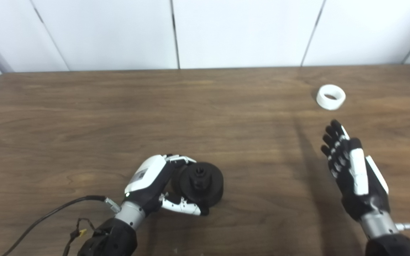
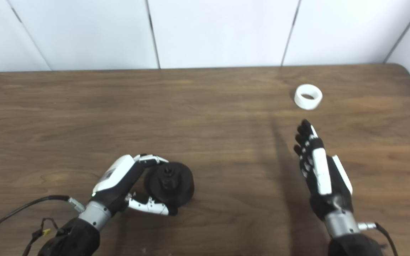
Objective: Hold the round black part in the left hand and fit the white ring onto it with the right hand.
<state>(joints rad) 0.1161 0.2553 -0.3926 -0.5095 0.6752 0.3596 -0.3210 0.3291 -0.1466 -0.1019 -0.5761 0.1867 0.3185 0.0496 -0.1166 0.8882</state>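
The round black part (image 1: 201,183) rests on the wooden table (image 1: 119,113) near the front, its hub pointing up. My left hand (image 1: 155,185) wraps it from the left, fingers curled behind and thumb in front, closed on its rim. The white ring (image 1: 330,96) lies flat at the far right of the table. My right hand (image 1: 351,170) hovers open with straight fingers pointing toward the ring, a short way in front of it and apart from it.
A white panelled wall (image 1: 205,32) runs behind the table's back edge. A black cable (image 1: 48,217) trails from the left wrist at the front left. The table's rounded right corner (image 2: 400,67) lies just beyond the ring.
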